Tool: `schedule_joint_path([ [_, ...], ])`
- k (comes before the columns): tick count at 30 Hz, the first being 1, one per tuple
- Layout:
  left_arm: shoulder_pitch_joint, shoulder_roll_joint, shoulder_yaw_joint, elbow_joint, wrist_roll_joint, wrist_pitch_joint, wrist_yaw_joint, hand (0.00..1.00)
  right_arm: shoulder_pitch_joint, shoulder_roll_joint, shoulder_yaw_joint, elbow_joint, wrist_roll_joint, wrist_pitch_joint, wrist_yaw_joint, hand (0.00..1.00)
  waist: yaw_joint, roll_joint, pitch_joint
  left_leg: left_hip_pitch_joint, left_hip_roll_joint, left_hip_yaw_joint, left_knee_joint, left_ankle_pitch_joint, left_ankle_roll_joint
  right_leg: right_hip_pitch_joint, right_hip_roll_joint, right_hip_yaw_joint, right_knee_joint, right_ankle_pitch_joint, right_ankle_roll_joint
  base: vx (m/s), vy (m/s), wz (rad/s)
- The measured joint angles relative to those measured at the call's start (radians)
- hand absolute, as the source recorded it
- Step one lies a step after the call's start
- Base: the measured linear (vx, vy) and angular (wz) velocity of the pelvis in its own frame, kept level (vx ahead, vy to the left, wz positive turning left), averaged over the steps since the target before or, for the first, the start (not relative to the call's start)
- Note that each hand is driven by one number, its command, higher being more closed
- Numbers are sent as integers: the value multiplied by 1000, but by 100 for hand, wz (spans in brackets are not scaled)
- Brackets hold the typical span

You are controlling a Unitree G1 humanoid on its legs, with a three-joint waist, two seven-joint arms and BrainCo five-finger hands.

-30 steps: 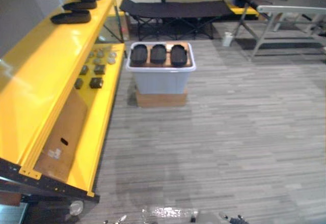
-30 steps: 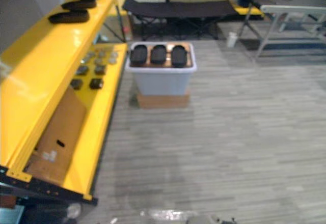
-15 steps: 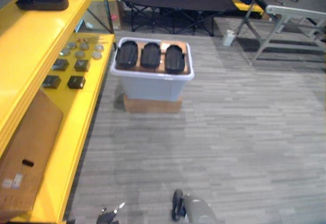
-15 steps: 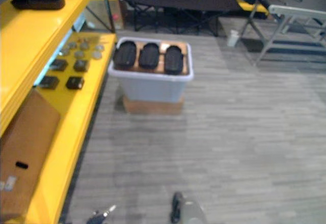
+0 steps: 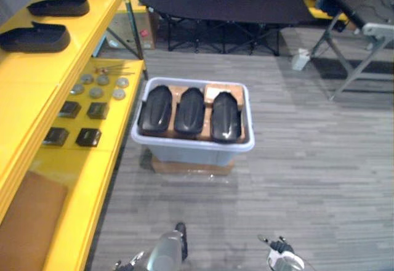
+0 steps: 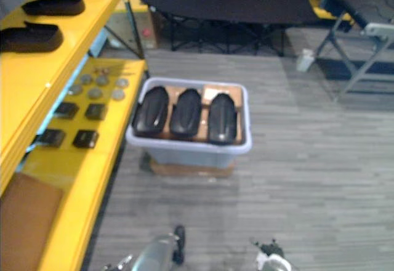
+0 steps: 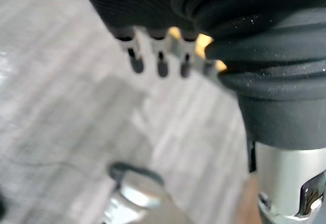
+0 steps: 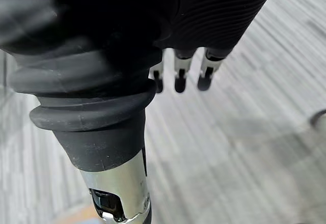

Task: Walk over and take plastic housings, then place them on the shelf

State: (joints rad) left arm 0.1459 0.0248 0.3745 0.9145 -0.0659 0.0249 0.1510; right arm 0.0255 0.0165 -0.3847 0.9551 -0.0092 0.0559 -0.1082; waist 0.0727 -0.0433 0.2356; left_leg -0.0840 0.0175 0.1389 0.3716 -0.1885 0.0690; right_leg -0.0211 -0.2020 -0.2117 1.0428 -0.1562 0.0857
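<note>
Three black plastic housings (image 5: 154, 108) (image 5: 189, 109) (image 5: 226, 116) lie side by side in a pale tub (image 5: 192, 148) on the floor ahead of me. More black housings (image 5: 34, 37) (image 5: 60, 5) rest on the top board of the yellow shelf (image 5: 37, 74) on the left. My left hand (image 7: 160, 63) hangs over the grey floor, open and holding nothing. My right hand (image 8: 178, 76) is open too, with nothing in it. Both hands just show at the bottom edge of the eye views, left hand (image 5: 126, 263) and right hand (image 5: 280, 260), well short of the tub.
The tub stands on a flat cardboard box (image 5: 192, 165) beside the shelf. The lower shelf board carries small black boxes (image 5: 88, 137), round discs (image 5: 95, 91) and a cardboard sheet (image 5: 24, 222). A black folding cot (image 5: 228, 6) and a grey table (image 5: 357, 12) stand behind.
The whole view has shifted as the camera came nearer: the tub now shows larger and closer. The things themselves have not moved. My right hand has come into the bottom edge.
</note>
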Motion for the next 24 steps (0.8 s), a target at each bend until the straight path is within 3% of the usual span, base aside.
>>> schedule_joint_path([
  [1, -4, 10, -11, -25, 3, -1, 1, 0, -1, 1, 57, -7, -18, -1, 1, 0, -9, -1, -8, 73, 5, -16, -61, 0, -2, -37, -20, -52, -55, -24, -21, 642, 17, 58],
  [4, -34, 10, -44, -86, -2, -18, 2, 0, -12, -3, 127, -74, -65, -7, 7, 0, -22, 4, -10, 138, 19, -58, -135, -6, -30, -117, -16, -42, -437, -40, 3, 391, -69, 56],
  [6, -36, 10, -45, -103, -6, -37, 4, 0, -15, -8, 210, -132, -88, -12, 21, 0, -21, -1, -13, 136, 20, -90, -126, -26, -63, -151, 15, 75, -654, 50, 27, 420, -196, 52],
  [7, -34, 11, -45, -104, -11, -40, 10, 0, -12, -13, 277, -168, -110, -13, 24, 0, -18, -11, -17, 133, 15, -110, -113, -38, -83, -155, 27, 121, -737, 150, 37, 363, -274, 52],
  [8, -24, 24, -44, -102, -18, -43, 24, 0, -3, -26, 400, -229, -151, -16, 31, 0, -15, -48, -24, 138, -8, -139, -97, -58, -110, -157, 26, 155, -775, 274, 31, 343, -340, 36],
  [9, -19, 15, -45, -95, -27, -46, 32, 0, -9, -67, 527, -291, -199, -38, 56, 0, 1, -31, -36, 134, 8, -159, -82, -74, -131, -150, 38, 145, -770, 209, 30, 336, -356, 13],
  [11, -11, -26, -46, -89, -45, -63, 36, 0, -45, -145, 705, -397, -257, -81, 107, 0, 20, 19, -37, 114, 59, -163, -85, -83, -145, -129, 78, 119, -843, 200, 20, 281, -293, -12],
  [13, -16, -48, -69, -63, -51, -80, 36, 0, -85, -207, 844, -495, -279, -124, 164, 0, 19, 48, -30, 96, 81, -208, -88, -79, -155, -118, 106, 76, -883, 190, 1, 203, -232, 27],
  [15, -36, -41, -85, -32, -60, -90, 36, 0, -104, -267, 967, -606, -278, -168, 230, 0, 18, 46, -28, 80, 99, -218, -106, -41, -197, -118, 110, 24, -881, 173, -23, 95, -158, 50],
  [18, -65, -31, -120, 18, -54, -89, 35, 0, -120, -311, 1074, -715, -280, -197, 263, 0, 18, 47, -28, 82, 98, -180, -148, -6, -183, -123, 97, 13, -880, 153, -27, 46, -74, 23],
  [20, -74, -8, -167, 43, -37, -89, 34, 0, -152, -337, 1205, -808, -284, -231, 268, 0, 2, 51, -30, 87, 97, -180, -182, 14, -189, -121, 91, 2, -893, 155, -27, 11, -13, 13],
  [24, -108, 21, -255, 89, -15, -88, 40, 0, -263, -331, 1355, -947, -362, -280, 232, 0, -4, 56, -38, 127, 108, -168, -231, 15, -189, -88, 105, -4, -928, 178, -26, -2, 10, 1],
])
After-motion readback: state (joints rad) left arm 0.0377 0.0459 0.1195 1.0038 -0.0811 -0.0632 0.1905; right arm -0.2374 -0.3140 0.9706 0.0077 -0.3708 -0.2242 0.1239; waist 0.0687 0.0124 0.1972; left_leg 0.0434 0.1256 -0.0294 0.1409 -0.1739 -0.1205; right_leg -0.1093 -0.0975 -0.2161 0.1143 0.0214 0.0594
